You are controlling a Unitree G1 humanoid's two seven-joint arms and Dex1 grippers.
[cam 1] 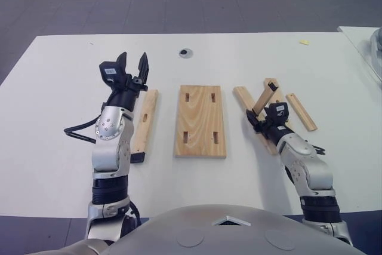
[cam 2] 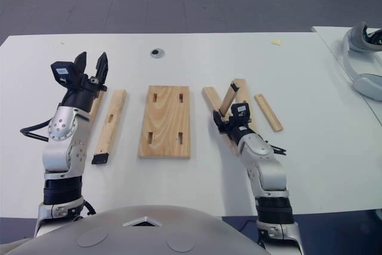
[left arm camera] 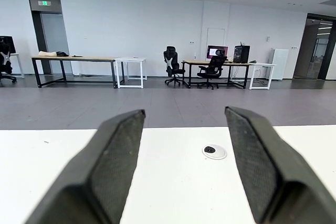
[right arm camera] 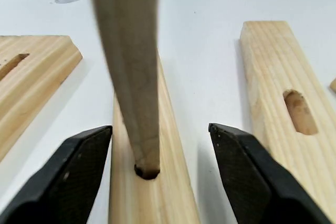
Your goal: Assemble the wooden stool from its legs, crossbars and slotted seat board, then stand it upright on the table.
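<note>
White table: L black gripper wide apart, empty; R gripper apart, astride tilted pale-wood crossbar plugged into flat wooden leg.

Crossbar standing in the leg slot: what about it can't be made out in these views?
Right wrist view: the crossbar has its upper end cut off by the picture's edge.
Right wrist view: how deep it sits in the leg is hidden inside the slot.
Left eye view: the slot is partly behind the right gripper.
</note>
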